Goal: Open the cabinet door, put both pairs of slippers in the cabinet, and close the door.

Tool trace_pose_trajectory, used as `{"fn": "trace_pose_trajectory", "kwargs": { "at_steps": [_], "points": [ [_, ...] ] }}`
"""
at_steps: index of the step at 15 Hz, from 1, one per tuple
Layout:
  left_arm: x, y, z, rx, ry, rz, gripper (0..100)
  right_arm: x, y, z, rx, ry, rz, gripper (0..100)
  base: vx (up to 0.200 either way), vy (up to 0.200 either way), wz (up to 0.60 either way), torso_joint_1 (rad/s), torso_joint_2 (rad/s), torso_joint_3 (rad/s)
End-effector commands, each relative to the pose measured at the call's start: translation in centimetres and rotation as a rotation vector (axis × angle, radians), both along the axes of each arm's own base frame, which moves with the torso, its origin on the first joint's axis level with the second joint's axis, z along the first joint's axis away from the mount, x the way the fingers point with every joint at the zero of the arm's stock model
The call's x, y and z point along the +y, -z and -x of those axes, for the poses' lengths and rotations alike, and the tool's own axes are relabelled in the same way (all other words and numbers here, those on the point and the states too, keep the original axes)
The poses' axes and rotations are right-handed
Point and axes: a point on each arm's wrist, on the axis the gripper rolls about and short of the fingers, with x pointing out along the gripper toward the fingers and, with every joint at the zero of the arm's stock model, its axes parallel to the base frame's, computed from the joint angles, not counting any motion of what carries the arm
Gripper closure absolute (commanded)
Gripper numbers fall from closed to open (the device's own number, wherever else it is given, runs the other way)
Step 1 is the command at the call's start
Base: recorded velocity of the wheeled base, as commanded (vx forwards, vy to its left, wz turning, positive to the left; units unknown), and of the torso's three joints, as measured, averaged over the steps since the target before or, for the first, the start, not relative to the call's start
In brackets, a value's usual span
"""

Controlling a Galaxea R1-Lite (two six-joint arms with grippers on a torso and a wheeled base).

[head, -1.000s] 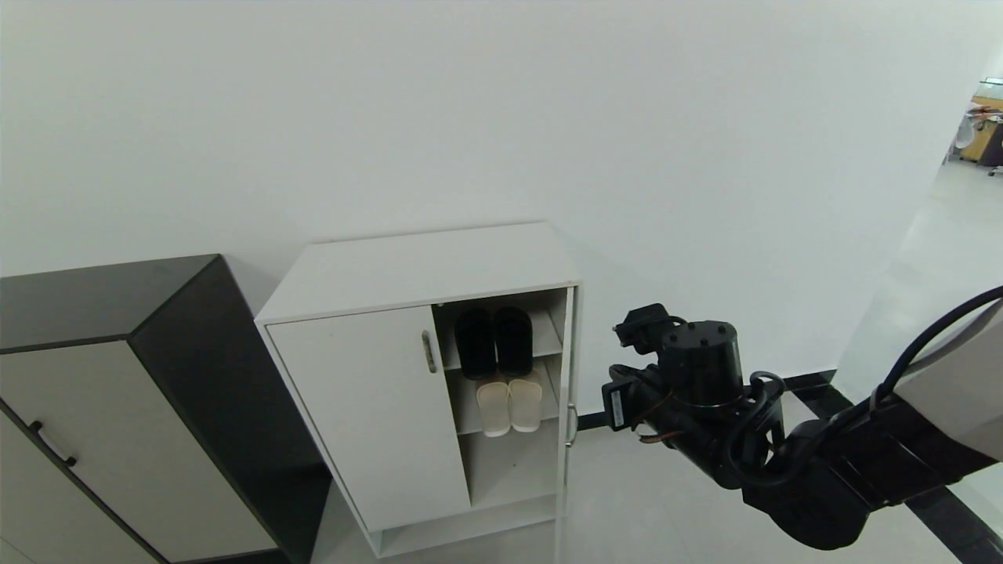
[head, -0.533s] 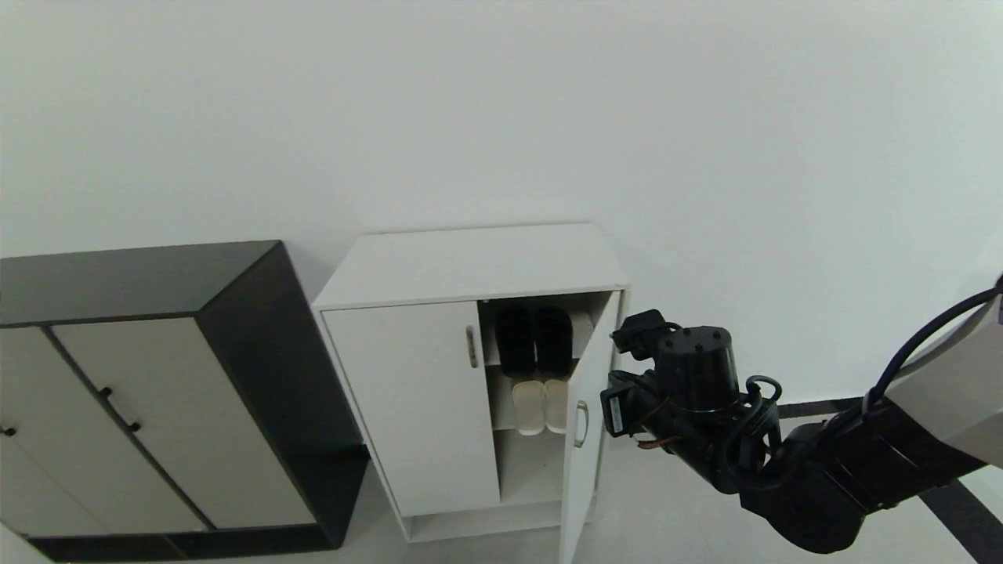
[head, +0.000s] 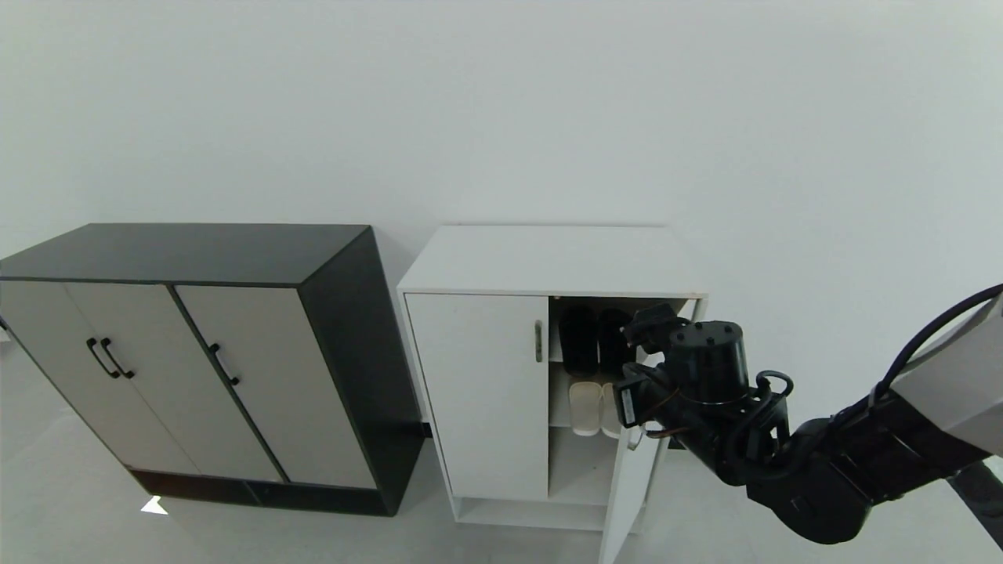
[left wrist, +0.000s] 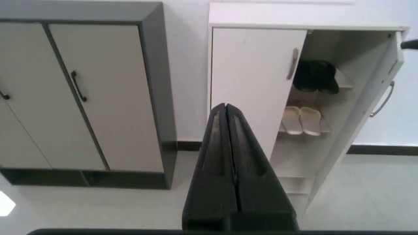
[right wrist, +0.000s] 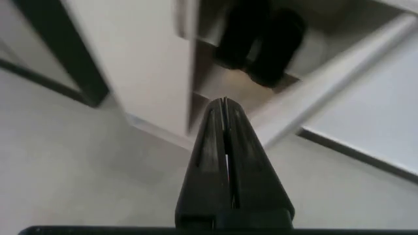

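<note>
The white cabinet (head: 548, 258) stands against the wall, its left door (head: 482, 392) closed and its right door (head: 631, 493) partly open. A black pair of slippers (head: 588, 341) lies on the top shelf, a white pair (head: 588, 407) on the shelf below. My right arm (head: 697, 376) hangs in front of the open side, close to the right door. My right gripper (right wrist: 224, 101) is shut and empty, pointing at the black slippers (right wrist: 261, 39) beside the door's edge (right wrist: 326, 91). My left gripper (left wrist: 226, 108) is shut and empty, well back from the cabinet (left wrist: 255, 72).
A black cabinet (head: 196, 251) with pale doors (head: 235, 392) stands directly left of the white one. Pale floor (head: 78, 486) lies open in front of both. A dark skirting strip (left wrist: 385, 150) runs along the wall to the right.
The head camera has turned, so the whole scene has shifted right. The right door has swung in from wide open to partly open, and my right arm now overlaps the opening.
</note>
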Motion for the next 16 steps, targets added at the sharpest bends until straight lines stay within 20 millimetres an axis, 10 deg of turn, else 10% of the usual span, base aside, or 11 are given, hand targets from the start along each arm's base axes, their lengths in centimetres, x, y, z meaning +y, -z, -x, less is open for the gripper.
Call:
{"fn": "trace_pose_trajectory", "kwargs": {
  "at_steps": [1,10,16],
  "points": [
    [0.0,0.0,0.0,0.001,0.002,0.001,100,-1.0,-1.1,0.1,-0.021,0.016,-0.008,100,0.000,0.000,0.00,0.000,0.00,0.000],
    [0.0,0.0,0.0,0.001,0.002,0.000,100,-3.6,1.8,-0.9,0.139,0.092,0.173,100,0.000,0.000,0.00,0.000,0.00,0.000],
    [0.0,0.0,0.0,0.001,0.002,0.000,100,-1.8,5.7,-3.6,0.150,0.102,0.150,100,0.000,0.000,0.00,0.000,0.00,0.000]
  ]
}}
